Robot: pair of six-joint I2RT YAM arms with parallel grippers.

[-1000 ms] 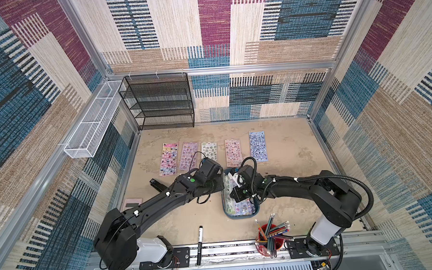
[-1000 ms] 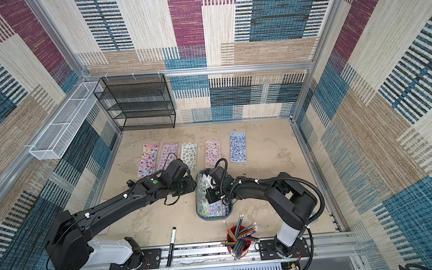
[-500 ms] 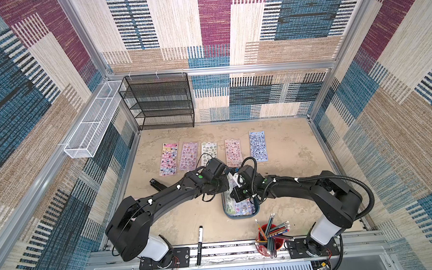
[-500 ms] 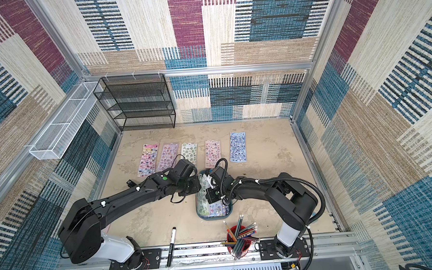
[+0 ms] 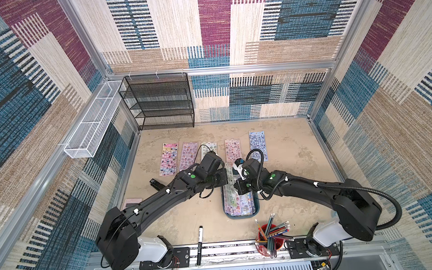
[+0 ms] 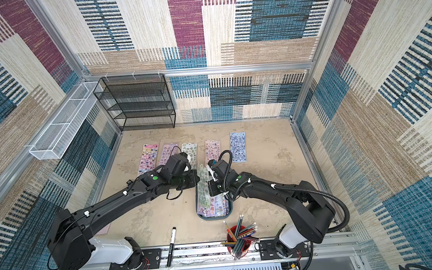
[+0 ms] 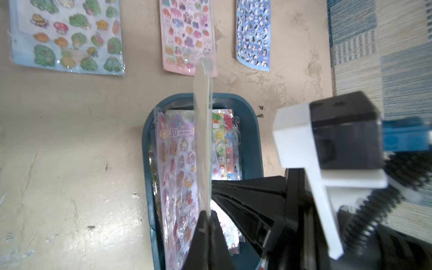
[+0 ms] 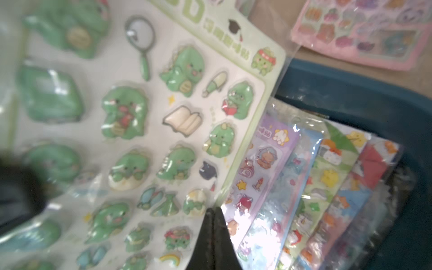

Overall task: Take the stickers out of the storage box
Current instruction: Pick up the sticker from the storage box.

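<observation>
The dark teal storage box point(image 5: 241, 216) point(image 6: 213, 217) sits at the front middle of the table with several sticker sheets point(image 7: 177, 163) point(image 8: 304, 187) stacked inside. A pale green dinosaur sheet point(image 8: 163, 105) stands on edge over the box's far end point(image 5: 229, 174) and shows edge-on point(image 7: 203, 140) in the left wrist view. My left gripper point(image 5: 224, 176) point(image 7: 208, 215) is shut on it from the left. My right gripper point(image 5: 237, 187) point(image 8: 214, 211) is shut on its edge from the right. Several more sheets point(image 5: 210, 151) lie flat in a row behind the box.
A black mesh rack point(image 5: 163, 102) stands at the back left, and a white wire basket point(image 5: 92, 126) hangs on the left wall. A red cup of pencils point(image 5: 270, 236) and a black marker point(image 5: 199, 241) sit at the front edge. A small black object point(image 5: 155, 184) lies at the left.
My left gripper has moved right to the box's far end and shut on the upright green sheet. The right gripper has risen a little and kept its grip.
</observation>
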